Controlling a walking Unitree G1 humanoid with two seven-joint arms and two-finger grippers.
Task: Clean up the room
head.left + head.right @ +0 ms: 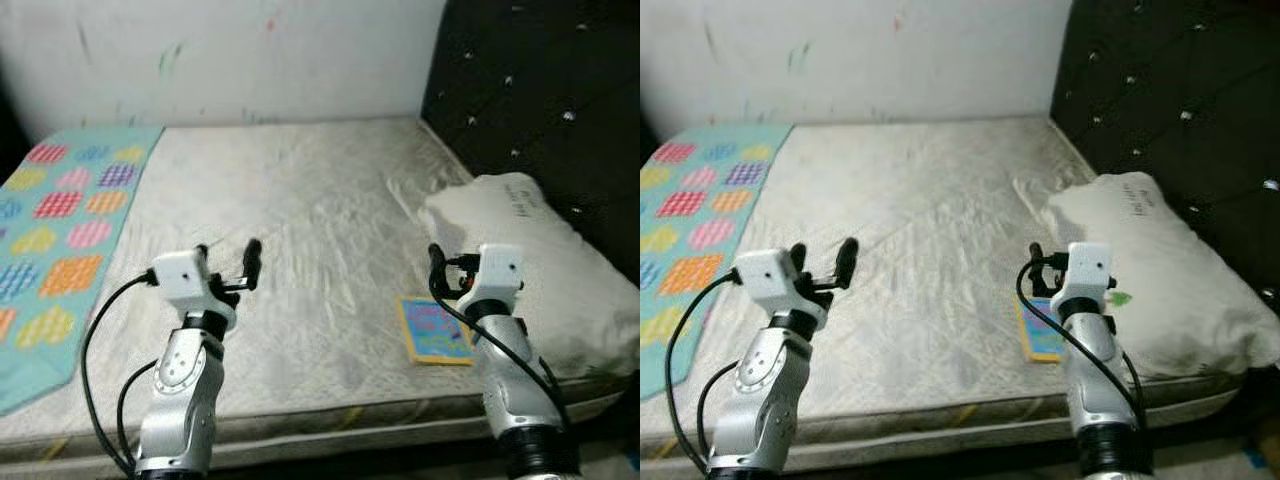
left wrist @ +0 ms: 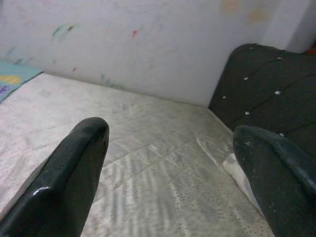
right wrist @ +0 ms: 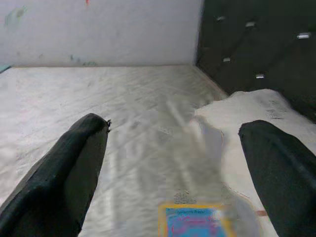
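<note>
Book [image 1: 436, 333], small and flat with a yellow border and a blue cover, lies on the bare mattress [image 1: 300, 230] near the bed's front edge, just beside the white pillow [image 1: 540, 270]. Right tool [image 3: 177, 163] is up over the bed with its two black fingers spread wide and nothing between them; from the wrist camera the book sits on the mattress ahead of the tool, in line with the gap between the fingers, and clearly apart from both. From the head camera, that right arm rises just beside the book's pillow-side edge, partly covering it.

Over on the other side, left tool [image 2: 168, 173] is raised above the mattress too, fingers wide apart and empty, pointing across the bed toward the white wall [image 1: 230, 60] and the dark tufted headboard [image 1: 540, 90]. The book is well away from it, across the mattress. A turquoise blanket [image 1: 60, 230] with coloured patches runs along the bed's far left side.
</note>
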